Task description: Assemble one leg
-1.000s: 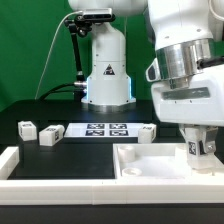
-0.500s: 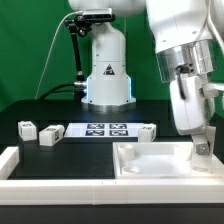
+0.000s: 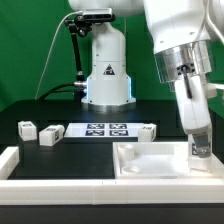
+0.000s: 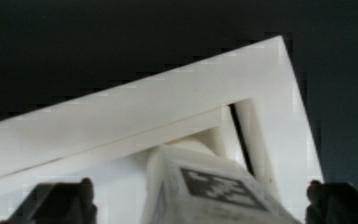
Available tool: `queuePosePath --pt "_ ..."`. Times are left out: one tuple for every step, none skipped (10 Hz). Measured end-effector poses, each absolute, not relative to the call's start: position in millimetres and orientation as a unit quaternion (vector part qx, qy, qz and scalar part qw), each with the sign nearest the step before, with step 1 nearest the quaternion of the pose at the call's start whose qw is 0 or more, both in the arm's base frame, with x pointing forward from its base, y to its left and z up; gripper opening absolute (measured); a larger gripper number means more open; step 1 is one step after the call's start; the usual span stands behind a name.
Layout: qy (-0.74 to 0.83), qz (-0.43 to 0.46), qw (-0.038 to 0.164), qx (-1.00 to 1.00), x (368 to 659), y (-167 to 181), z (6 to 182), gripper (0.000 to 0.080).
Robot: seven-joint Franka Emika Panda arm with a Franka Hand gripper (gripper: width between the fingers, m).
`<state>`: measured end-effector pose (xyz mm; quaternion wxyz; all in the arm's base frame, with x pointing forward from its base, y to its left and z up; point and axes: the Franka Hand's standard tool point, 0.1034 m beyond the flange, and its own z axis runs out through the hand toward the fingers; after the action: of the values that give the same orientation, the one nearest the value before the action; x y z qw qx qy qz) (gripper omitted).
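Arm (image 3: 176, 35): you see it reach down from the top at the exterior view's right | wrist (image 3: 184, 68): tilted off vertical, lower end leaning toward the exterior view's right | gripper (image 3: 200, 149): points down, low | fingers (image 4: 59, 203): spread wide apart, inner faces touching nothing.

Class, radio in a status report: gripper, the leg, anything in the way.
Gripper open, straddling the leg. Leg standing at tabletop corner. Nothing seen blocking.

Matt white plastic leg (image 4: 208, 186), smooth white plastic tabletop (image 3: 150, 166), matt black table (image 3: 80, 150) surface
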<state>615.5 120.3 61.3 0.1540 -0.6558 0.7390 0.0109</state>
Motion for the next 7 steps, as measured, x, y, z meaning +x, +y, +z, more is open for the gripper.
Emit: queuePosePath --pt "0.690 -0.001 0.153 -0.708 615.9 120.3 61.5 0.0639" --pt "0.644 -0.005 0.148 -0.750 615.6 122.4 61.5 0.0639" --pt "0.585 -0.014 0.141 -0.798 616.2 124.0 62.2 0.0648" --pt "0.529 -0.021 0.133 -0.838 616.8 125.7 62.4 0.0648" --pt "0.449 -0.032 0.122 -0.885 618.0 127.2 63.4 0.0649" --pt "0.383 -0.038 0.112 -0.916 618.6 129.6 63.9 0.0649" --pt "0.323 -0.046 0.103 -0.940 618.9 130.3 63.9 0.0649"
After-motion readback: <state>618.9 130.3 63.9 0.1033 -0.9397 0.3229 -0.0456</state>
